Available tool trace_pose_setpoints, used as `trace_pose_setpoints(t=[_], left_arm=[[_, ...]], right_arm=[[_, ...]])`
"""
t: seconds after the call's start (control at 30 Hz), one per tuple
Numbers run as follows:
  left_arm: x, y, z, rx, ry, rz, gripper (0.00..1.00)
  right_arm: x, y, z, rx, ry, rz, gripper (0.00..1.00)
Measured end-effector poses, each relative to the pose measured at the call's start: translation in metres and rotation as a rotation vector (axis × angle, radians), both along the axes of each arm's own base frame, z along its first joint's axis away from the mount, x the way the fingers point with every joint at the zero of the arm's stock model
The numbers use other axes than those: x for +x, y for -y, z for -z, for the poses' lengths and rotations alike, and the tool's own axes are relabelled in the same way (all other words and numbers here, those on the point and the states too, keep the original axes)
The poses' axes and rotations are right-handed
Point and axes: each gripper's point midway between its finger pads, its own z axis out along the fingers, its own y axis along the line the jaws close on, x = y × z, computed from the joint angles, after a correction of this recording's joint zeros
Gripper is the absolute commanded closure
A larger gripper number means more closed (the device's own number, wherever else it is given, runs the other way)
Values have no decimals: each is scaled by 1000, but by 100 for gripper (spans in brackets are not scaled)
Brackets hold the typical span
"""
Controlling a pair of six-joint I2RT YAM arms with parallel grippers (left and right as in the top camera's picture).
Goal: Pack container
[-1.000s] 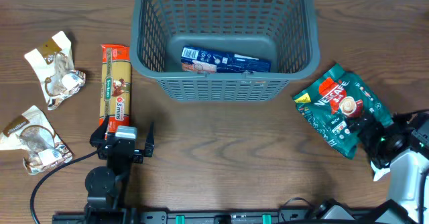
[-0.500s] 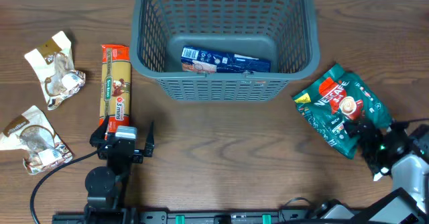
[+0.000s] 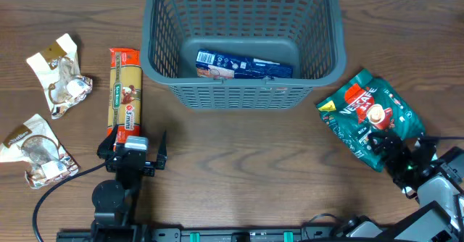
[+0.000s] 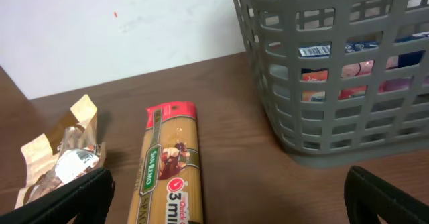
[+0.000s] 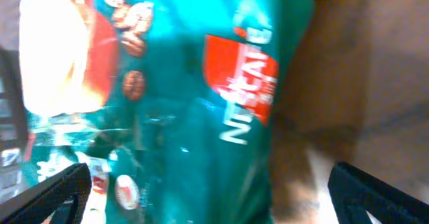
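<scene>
Container (image 3: 239,91) sits far centre, holding one blue packet (image 3: 244,65); pasta packet (image 3: 124,97), coffee bag (image 3: 362,115) and two crumpled packets (image 3: 59,74) lie outside, unpacked; left gripper (image 3: 133,153) and right gripper (image 3: 403,151) both have fingers apart, holding nothing.

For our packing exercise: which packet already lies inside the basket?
The blue packet, on the basket floor; the pasta, coffee bag and two wrappers lie outside.

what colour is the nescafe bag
The nescafe bag is teal green with red logo, best in right wrist view.
</scene>
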Motion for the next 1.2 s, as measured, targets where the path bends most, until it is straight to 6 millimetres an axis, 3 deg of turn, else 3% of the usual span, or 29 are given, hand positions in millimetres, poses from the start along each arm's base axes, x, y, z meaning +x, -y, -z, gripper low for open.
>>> trace_pose_setpoints(t=[0.33,0.63,0.93,1.1,1.13,1.2], left_arm=[[0,0,0,0,0,0,1],[0,0,0,0,0,0,1],[0,0,0,0,0,0,1],[0,0,0,0,0,0,1],[0,0,0,0,0,0,1],[0,0,0,0,0,0,1]], right_arm=[[11,-8,-11,27,88,-48,3],[13,-7,-1,49,82,-53,2],[24,-5,9,93,131,-79,12],[29,-7,12,123,161,-100,32],[30,-8,13,129,164,-103,41],[29,-9,16,141,163,-105,70]])
